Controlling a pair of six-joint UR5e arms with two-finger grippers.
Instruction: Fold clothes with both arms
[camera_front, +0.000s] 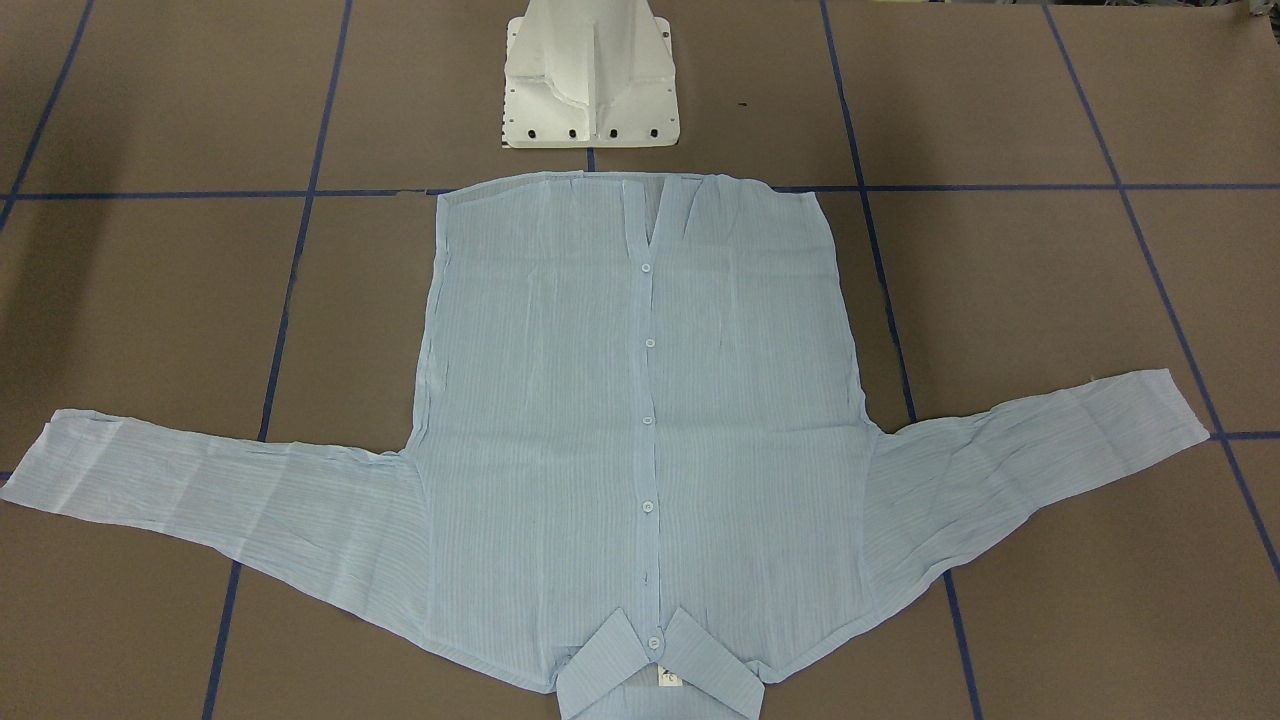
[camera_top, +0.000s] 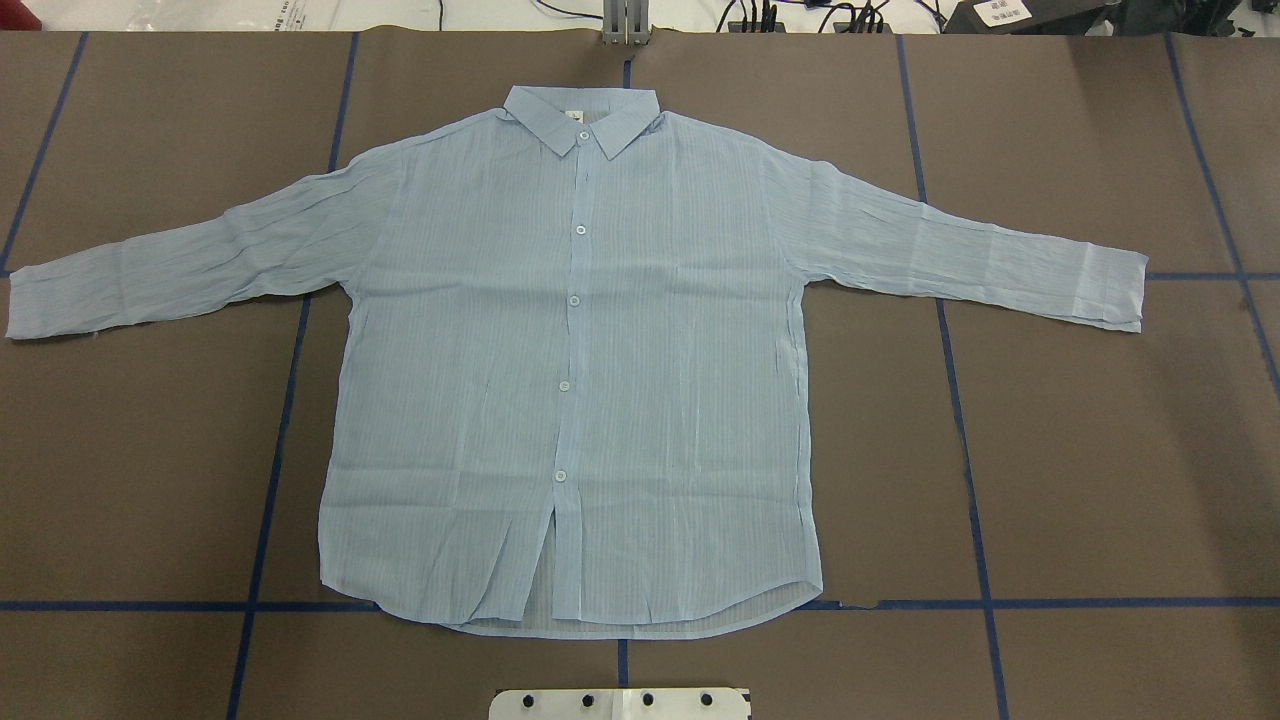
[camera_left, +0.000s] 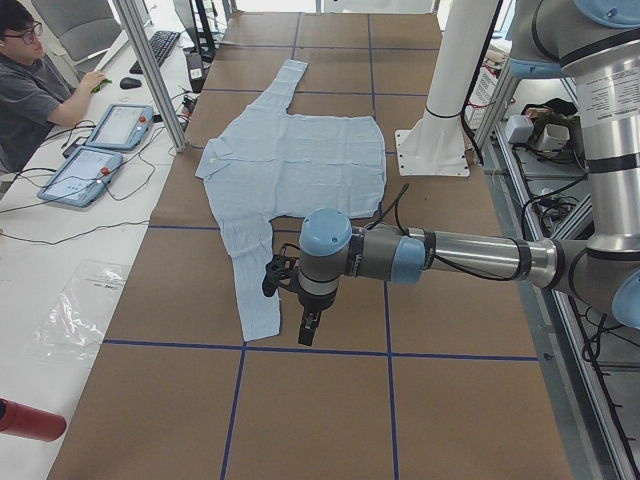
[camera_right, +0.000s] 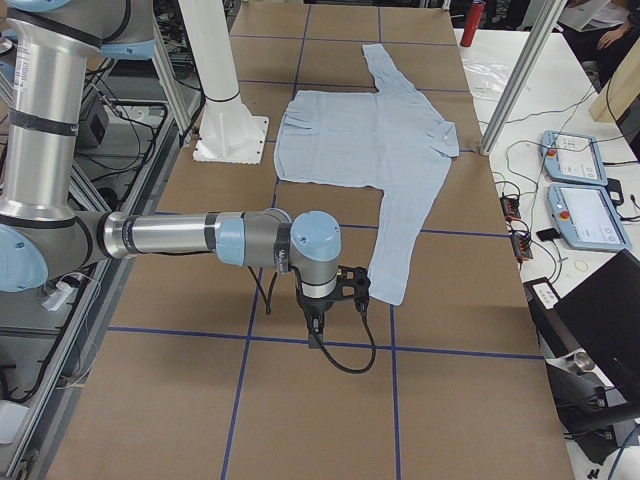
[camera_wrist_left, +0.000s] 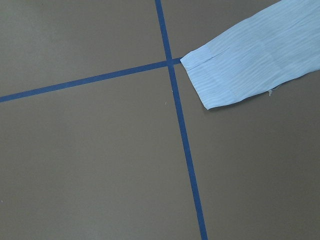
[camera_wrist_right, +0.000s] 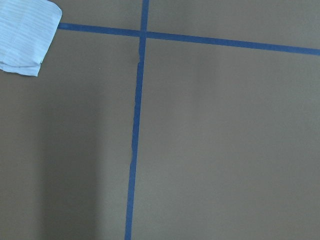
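The pale blue striped shirt (camera_top: 600, 350) lies flat and buttoned, front up, on the brown table, collar (camera_top: 580, 115) away from the robot and both sleeves spread sideways. My left gripper (camera_left: 292, 302) hangs above the table beside the near sleeve's cuff in the exterior left view. The left wrist view shows that cuff (camera_wrist_left: 235, 70) but no fingers. My right gripper (camera_right: 338, 290) hovers just short of the other sleeve's cuff (camera_right: 388, 280), which also shows in the right wrist view (camera_wrist_right: 25, 25). I cannot tell whether either gripper is open or shut.
The white pedestal base (camera_front: 590, 90) stands just behind the shirt's hem. Blue tape lines (camera_top: 270, 480) grid the table. A person (camera_left: 30, 90) sits at a side desk with control tablets (camera_left: 110, 125). A red bottle (camera_left: 30, 420) lies off the table's edge.
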